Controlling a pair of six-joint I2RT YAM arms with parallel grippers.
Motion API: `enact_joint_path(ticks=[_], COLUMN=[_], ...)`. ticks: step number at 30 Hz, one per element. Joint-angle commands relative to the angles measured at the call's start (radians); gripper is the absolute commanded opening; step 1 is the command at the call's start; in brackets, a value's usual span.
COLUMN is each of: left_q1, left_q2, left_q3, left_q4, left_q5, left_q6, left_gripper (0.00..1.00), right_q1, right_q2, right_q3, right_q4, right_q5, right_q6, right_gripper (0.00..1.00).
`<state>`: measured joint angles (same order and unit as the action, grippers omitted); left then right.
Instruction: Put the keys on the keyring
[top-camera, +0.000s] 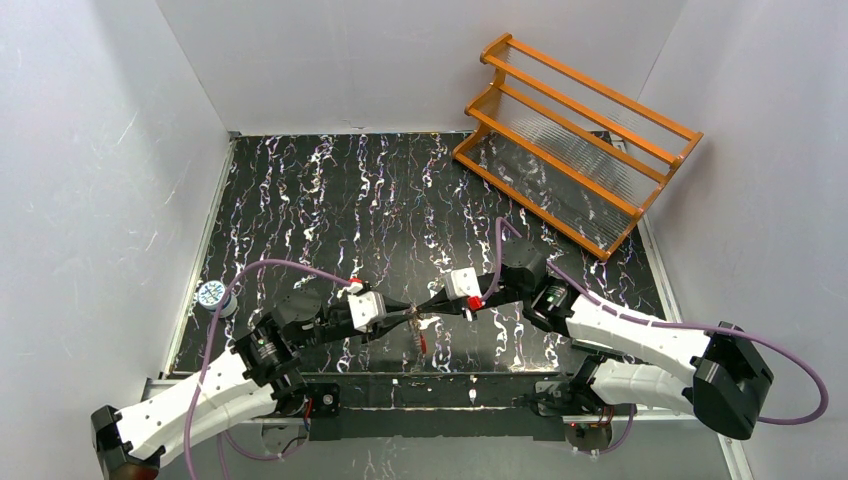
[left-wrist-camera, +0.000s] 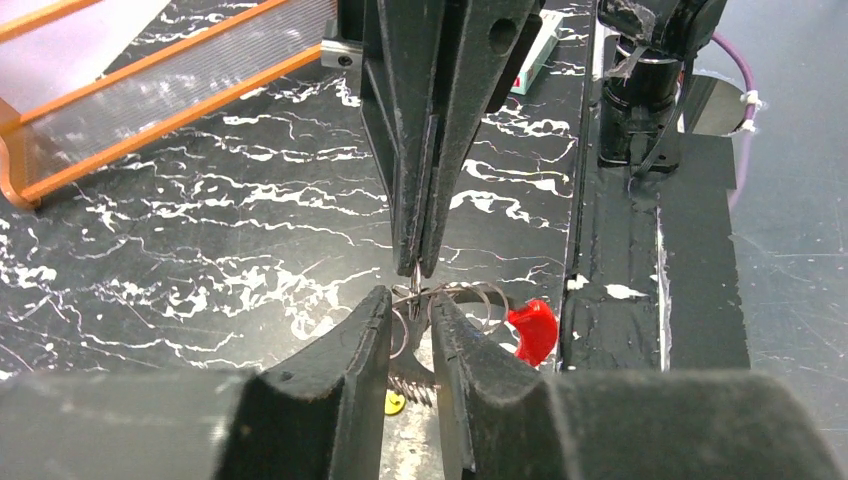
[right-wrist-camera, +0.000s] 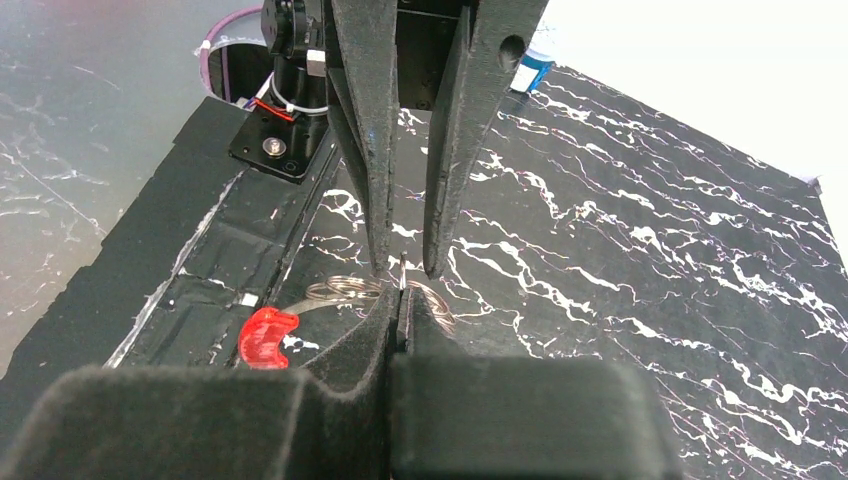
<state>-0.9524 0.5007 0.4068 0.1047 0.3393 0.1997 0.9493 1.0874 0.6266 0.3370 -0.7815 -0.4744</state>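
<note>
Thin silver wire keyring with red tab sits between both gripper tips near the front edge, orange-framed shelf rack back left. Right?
No. The orange-framed shelf rack stands back right, not back left; the top external view shows it. The thin silver wire keyring with red tab is placed as you say.

- Mat (top-camera: 330, 200): black, run through with white marble-like veins.
- Rack (top-camera: 575, 140): orange frame, with clear ribbed shelves.
- Keyring (left-wrist-camera: 470, 292): silvery wire with a bright red tab (left-wrist-camera: 532, 330).
- Fingers (left-wrist-camera: 330, 390): matte black on both pairs.
- Arms (top-camera: 640, 338): white shells with black joints.
- Cables (top-camera: 290, 265): purple.
- Walls (top-camera: 100, 150): plain pale grey-white.
- Small round thing (top-camera: 213, 295) at the mat's left edge: blue and white.
</note>
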Motion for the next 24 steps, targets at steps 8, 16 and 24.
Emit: enact_joint_path(ticks=[8, 16, 24], left_q1=[-0.003, -0.003, -0.003], left_q2=[0.039, 0.067, 0.031], left_q3=[0.036, 0.04, 0.003], left_q4=[0.039, 0.046, 0.095], left_q5=[0.007, 0.012, -0.042], left_q6=[0.01, 0.013, -0.009], left_gripper=[0.15, 0.0, 0.0], right_q1=[0.003, 0.004, 0.005], right_q2=[0.007, 0.005, -0.004], right_q3=[0.059, 0.057, 0.055], right_q4=[0.011, 0.008, 0.002], right_q5=[0.005, 0.004, 0.006], right_q6=[0.025, 0.031, 0.026], right_gripper=[0.01, 0.01, 0.01])
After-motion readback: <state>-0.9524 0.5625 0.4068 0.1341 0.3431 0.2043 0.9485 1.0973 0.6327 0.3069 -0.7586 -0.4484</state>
